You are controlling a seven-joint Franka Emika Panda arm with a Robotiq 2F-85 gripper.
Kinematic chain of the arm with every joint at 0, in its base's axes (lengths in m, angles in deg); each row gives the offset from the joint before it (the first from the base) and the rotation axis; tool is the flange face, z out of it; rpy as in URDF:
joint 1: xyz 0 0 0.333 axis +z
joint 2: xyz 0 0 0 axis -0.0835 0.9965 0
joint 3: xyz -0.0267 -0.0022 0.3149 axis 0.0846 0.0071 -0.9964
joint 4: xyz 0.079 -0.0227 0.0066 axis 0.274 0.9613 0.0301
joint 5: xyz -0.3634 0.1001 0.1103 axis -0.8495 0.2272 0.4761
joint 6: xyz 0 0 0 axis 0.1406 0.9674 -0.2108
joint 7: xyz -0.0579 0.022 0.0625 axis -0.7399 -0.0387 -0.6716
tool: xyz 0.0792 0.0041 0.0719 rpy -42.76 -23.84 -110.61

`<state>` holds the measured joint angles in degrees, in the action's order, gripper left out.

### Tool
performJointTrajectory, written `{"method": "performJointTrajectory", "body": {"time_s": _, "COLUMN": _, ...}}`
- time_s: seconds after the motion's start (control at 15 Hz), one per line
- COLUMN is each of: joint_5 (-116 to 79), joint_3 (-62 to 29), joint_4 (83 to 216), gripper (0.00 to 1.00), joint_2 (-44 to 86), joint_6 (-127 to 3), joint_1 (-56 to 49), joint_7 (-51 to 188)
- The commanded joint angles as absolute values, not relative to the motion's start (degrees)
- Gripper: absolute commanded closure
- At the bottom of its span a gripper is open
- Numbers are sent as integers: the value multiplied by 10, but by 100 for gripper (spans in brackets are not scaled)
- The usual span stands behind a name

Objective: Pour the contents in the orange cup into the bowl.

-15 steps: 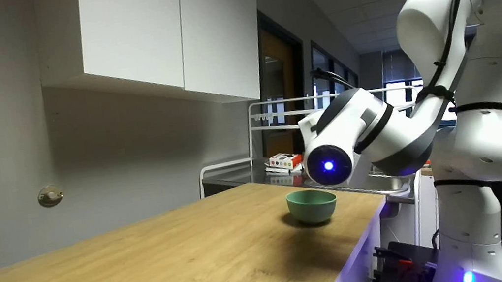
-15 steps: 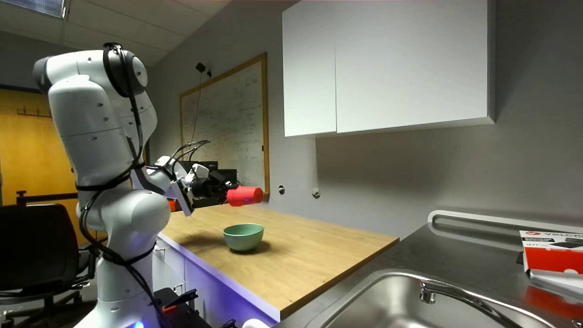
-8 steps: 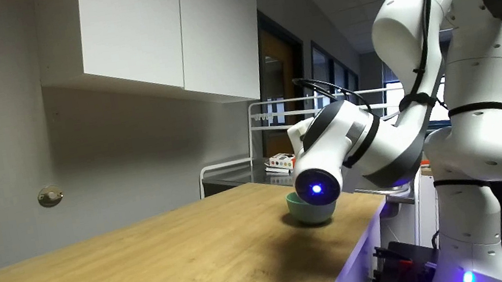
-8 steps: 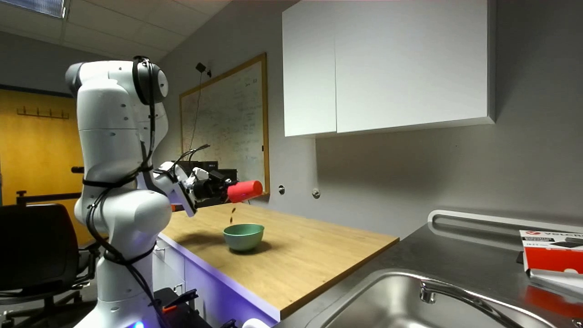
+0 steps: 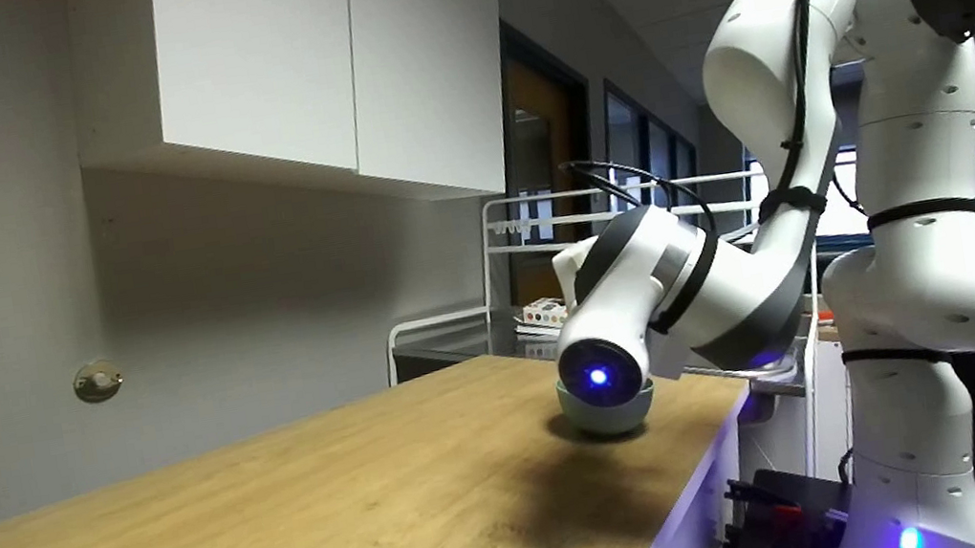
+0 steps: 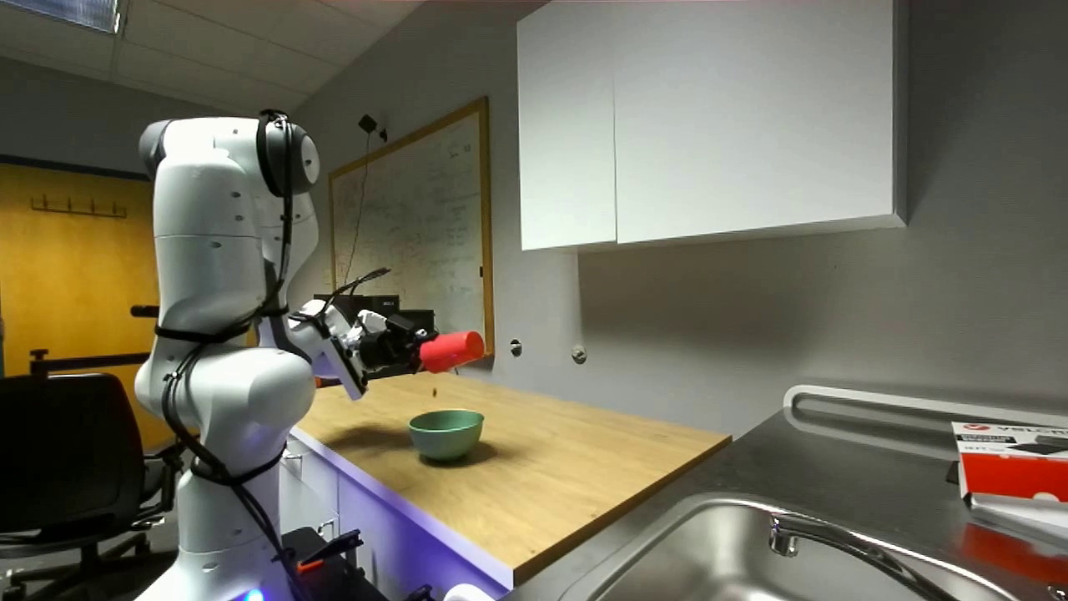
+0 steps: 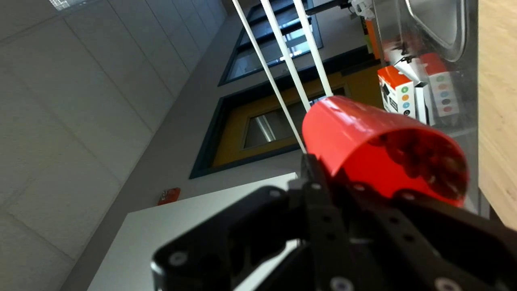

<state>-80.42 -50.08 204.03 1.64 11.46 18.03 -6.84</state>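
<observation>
The pour is under way: against 1 second ago, the orange cup (image 6: 451, 351) has its base tipped higher and its mouth angled down, and 1 dark bit (image 6: 434, 392) now shows in mid-air below it. In an exterior view that bit lines up over the bowl (image 6: 445, 439), toward the side closest to the arm (image 6: 225, 392); depth is hard to tell. The bowl stands upright and unmoved on the worktop (image 6: 551, 484), clear of the cup. The jaws grip the cup near its mouth, holding it in the air. The arm has swung a little, and its end now covers much of the bowl in an exterior view. The wrist view shows a clump of dark bits (image 7: 424, 157) inside the cup, so much of the pouring probably lies ahead. More tilt seems called for, slowly: if the clump slides out together, some could miss the bowl.
</observation>
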Motion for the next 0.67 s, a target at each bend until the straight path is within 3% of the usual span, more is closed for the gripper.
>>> {"method": "performJointTrajectory", "body": {"time_s": 0.0, "joint_5": -809, "joint_3": -489, "joint_4": 2028, "gripper": 99, "joint_2": 32, "joint_6": 155, "joint_1": 193, "joint_7": -104}}
{"method": "performJointTrajectory", "body": {"time_s": 0.6, "joint_5": -806, "joint_3": -487, "joint_4": 2005, "gripper": 99, "joint_2": 73, "joint_6": 233, "joint_1": 201, "joint_7": -160}}
